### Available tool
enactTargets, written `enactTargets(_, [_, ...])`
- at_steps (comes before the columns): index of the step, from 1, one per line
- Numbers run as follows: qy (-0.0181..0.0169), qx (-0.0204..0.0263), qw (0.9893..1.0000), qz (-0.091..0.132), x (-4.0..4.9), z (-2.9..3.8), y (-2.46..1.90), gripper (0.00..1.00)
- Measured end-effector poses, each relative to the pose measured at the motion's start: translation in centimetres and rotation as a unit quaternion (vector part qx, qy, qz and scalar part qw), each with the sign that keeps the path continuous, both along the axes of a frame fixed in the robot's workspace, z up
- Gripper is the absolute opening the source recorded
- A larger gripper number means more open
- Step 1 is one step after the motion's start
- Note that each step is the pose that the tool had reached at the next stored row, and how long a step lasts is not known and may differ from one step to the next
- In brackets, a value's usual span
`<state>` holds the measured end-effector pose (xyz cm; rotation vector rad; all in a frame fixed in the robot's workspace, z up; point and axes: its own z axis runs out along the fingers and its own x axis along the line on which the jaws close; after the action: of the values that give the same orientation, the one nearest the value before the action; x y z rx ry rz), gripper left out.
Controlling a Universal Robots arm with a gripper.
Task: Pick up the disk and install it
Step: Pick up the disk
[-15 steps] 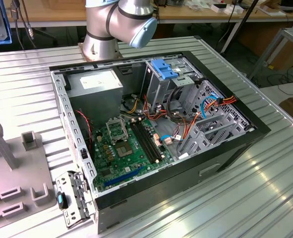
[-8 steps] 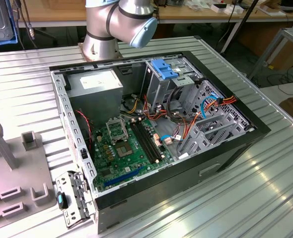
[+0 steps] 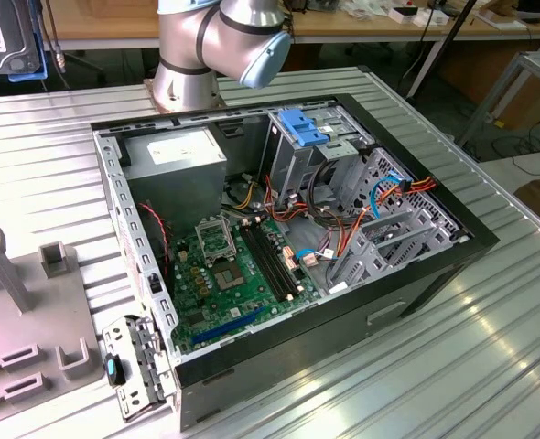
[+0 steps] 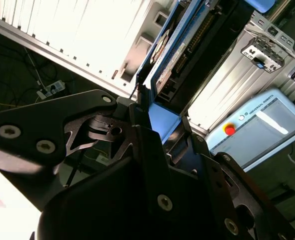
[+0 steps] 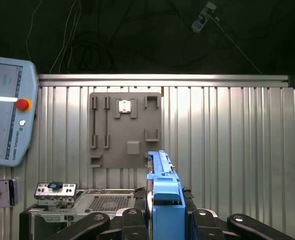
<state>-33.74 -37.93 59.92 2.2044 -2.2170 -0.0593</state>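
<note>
The disk [image 3: 5, 38], grey metal with a white label and bright blue side rails, hangs in the air at the far upper left of the exterior view, well away from the open computer case [image 3: 416, 283]. In both wrist views my gripper [image 5: 164, 221] is shut on the disk [image 5: 162, 192], its black fingers [image 5: 200, 222] pressing on the blue rails. The second wrist view shows the disk [image 4: 187, 45] edge-on, reaching out past the gripper [image 4: 160, 132]. Inside the case stands the metal drive cage [image 3: 305, 137] with a blue plastic top.
The case holds a grey power-supply box [image 3: 174, 157], the green motherboard [image 3: 229, 270] and orange and blue cables [image 3: 389, 187]. A grey fixture plate [image 3: 18, 320] lies on the ribbed table [image 3: 490, 366]. The arm's base [image 3: 210, 46] stands behind the case. A teach pendant [image 5: 7, 117] lies on the table.
</note>
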Motion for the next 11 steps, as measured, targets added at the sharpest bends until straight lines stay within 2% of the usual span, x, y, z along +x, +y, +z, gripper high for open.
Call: enactTargets(11, [0.0000, 0.0000, 1.0000, 0.000, 1.27, 0.00, 0.00, 0.37])
